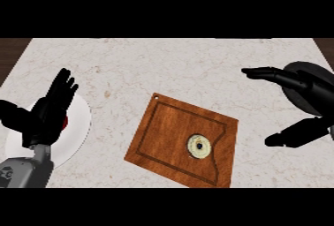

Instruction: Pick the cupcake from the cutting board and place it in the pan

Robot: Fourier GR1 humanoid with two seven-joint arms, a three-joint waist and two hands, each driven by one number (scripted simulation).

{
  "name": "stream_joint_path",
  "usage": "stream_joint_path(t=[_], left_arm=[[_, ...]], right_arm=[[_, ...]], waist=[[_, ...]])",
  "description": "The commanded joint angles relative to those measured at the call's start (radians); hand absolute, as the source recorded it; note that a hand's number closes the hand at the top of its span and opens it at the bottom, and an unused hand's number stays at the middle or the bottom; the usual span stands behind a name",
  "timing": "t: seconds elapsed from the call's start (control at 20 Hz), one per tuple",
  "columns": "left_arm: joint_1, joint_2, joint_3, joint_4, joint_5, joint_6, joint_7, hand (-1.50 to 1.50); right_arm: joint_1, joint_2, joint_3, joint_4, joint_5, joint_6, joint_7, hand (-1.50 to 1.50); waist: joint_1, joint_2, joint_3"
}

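The cupcake [199, 145] sits on the wooden cutting board [183, 141], toward the board's corner nearest the right hand [306, 95] and inside the routed groove that runs along the board's border. Seen from above, it shows a pale round top with a dark centre. Nothing touches it.

The right hand is open: fingers extended toward the board on the far side, thumb extended on the near side, with a wide gap between them. It is positioned beside the board, well apart from the cupcake, with nothing held. This spread posture appears to be preparation for a grasp; the hand must travel inward and down before the fingers can close round the cupcake.

The left hand [49, 110] is at the view's left, fingers straight and pointing up, at rest. It stands over a white plate [78, 128], which lies well apart from the board; a small red item [64, 122] shows just behind the palm and cannot be identified.

A pan is partly visible in this view. The dark rounded mass at the right hand is this pan.

The work surface is a pale marbled countertop [163, 66], with dark wood flooring visible past its far corners.
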Motion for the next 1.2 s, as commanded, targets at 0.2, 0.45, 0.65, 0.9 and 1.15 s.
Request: stream_joint_path(t=[0.2,0.45,0.65,0.9,1.15], left_arm=[[-0.011,-0.008,0.003,-0.010,-0.015,-0.005,0.026,0.00],[-0.017,-0.028,0.009,-0.020,-0.029,0.011,0.025,0.00],[-0.012,-0.038,0.005,0.014,-0.035,-0.004,0.005,0.00],[0.028,-0.054,0.030,0.017,-0.059,-0.011,-0.026,0.00],[0.040,-0.059,0.036,-0.014,-0.058,-0.032,-0.007,0.00]], right_arm=[[-0.174,0.019,0.192,-0.063,0.229,0.051,0.199,-1.50],[-0.186,0.014,0.298,-0.124,0.279,0.187,0.328,-1.50],[-0.246,0.002,0.382,-0.042,0.312,0.332,0.355,-1.50],[-0.167,0.059,0.412,-0.199,0.365,0.392,0.456,-1.50],[-0.185,0.039,0.442,-0.247,0.502,0.393,0.446,-1.50]], waist=[[0.011,0.000,0.000],[-0.002,-0.003,-0.001],[0.002,0.001,-0.001],[-0.006,-0.001,0.000],[-0.002,-0.001,0.000]])
